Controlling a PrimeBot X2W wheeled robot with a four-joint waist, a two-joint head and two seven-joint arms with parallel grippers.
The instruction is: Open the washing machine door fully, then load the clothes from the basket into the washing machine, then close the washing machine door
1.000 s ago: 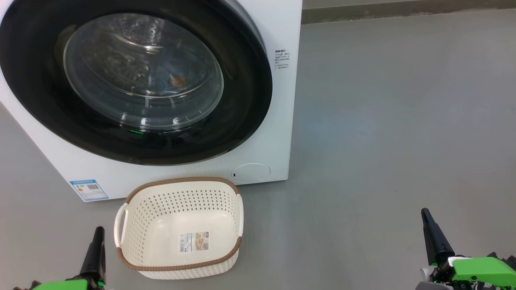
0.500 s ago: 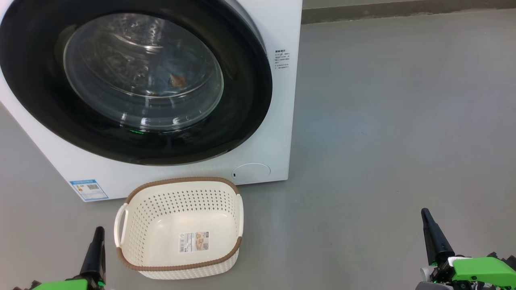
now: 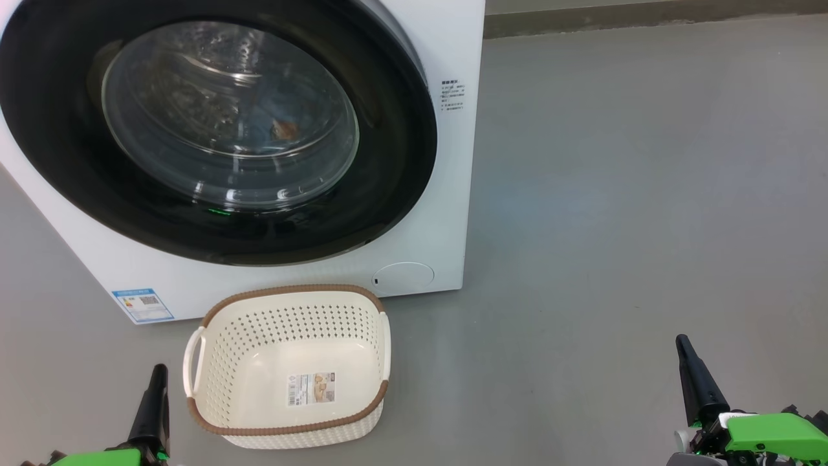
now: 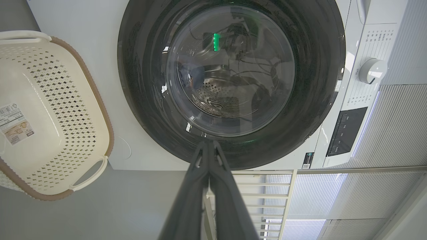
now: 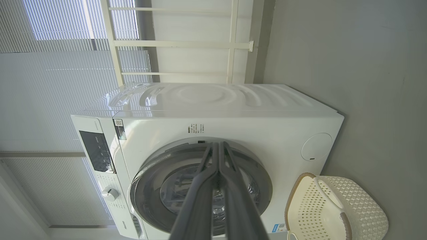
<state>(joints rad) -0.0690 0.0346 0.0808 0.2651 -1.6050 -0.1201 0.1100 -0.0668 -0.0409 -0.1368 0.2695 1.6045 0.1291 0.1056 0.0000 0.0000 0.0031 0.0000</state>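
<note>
1. Reading the step: washing machine door (image 3: 226, 129) sat flush against the washing machine (image 3: 446, 213), no gap visible at its black rim. The basket (image 3: 292, 288) stood empty on the floor (image 3: 614, 194) just in front of the machine, with nothing on its bottom but a paper label (image 3: 312, 388).
2. Clothes (image 3: 283, 127): a patch of blue fabric with an orange figure showed through the glass, inside the drum (image 3: 194, 71). Judged all three steps done; task at its end.
3. Next move, as judged: nothing left to grasp. At most a check that the door had latched, which the views could not confirm.
4. Left hand (image 3: 157, 375): fingers (image 4: 190, 200) pressed together, holding nothing, low beside the basket's left side, apart from it.
5. Right hand (image 3: 684, 346): fingers (image 5: 200, 200) pressed together, empty, well off to the right over bare floor, touching nothing.
</note>
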